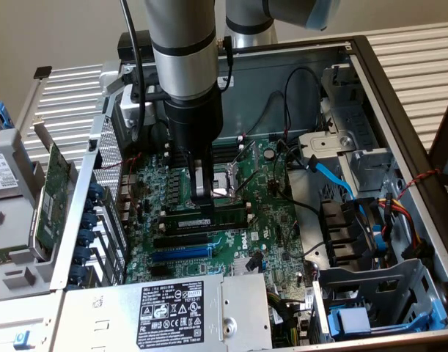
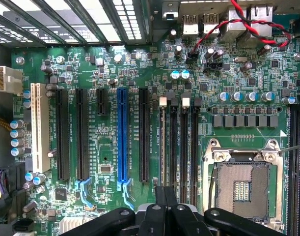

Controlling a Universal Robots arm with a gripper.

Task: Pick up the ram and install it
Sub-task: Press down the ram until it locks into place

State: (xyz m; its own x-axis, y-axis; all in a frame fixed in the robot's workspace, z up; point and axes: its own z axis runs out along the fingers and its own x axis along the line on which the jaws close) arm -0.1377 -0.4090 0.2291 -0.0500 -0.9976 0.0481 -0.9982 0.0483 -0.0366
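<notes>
**Q:** Fig. 1, panel (a), exterior view: where is the ram (image 1: 207, 220) lying in relation to the gripper (image 1: 202, 196)?

**A:** The ram is standing on edge along a memory slot on the motherboard (image 1: 275, 220). Its long axis is running from the exterior view's left to its right. The gripper is hanging straight over it, nearer the stick's left half, with the fingertips just above the upper edge. Whether they are touching that edge cannot be told.

**Q:** And what are the jaws doing?

**A:** They are pressed together, clenched. Nothing is showing between them, and no grasp on the stick can be made out.

**Q:** Panel (b), wrist view: is the same alignment showing?

**A:** Yes. The gripper (image 2: 164, 199) is sitting in line with the ram (image 2: 163, 147), which is appearing edge-on as a thin pale strip. The strip is running lengthwise away from the fingers, between the dark slot beside the blue slot (image 2: 122, 137) and the neighbouring black memory slots. The processor socket (image 2: 243, 189) is lying well off to one side of that line.

**Q:** So which relation is governing here?

**A:** Finger line and stick axis are coinciding, with the gripper above.
</notes>
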